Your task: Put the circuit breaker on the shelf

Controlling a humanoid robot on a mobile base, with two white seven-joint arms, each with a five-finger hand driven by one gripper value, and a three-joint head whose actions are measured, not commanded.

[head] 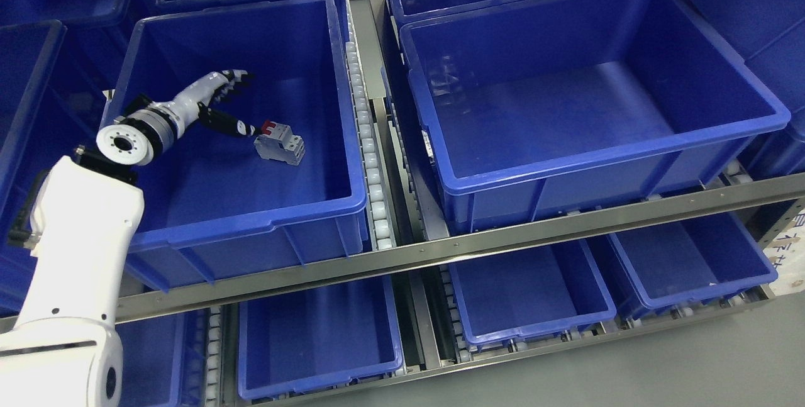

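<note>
A small grey circuit breaker [280, 144] with a red switch lies on the floor of the blue bin [251, 218] at the left of the shelf. My left hand [233, 100] reaches into that bin from the lower left. Its fingers are spread, with the upper fingers [234, 78] pointing right and the thumb [231, 124] stretched toward the breaker. The thumb tip ends just left of the breaker's red switch. Nothing is held in the hand. My right arm is out of the picture.
A larger empty blue bin [566, 161] sits to the right on the same shelf level, across a roller track [371, 161]. A metal shelf rail [440, 246] runs along the front. More blue bins [314, 331] stand on the lower level and behind.
</note>
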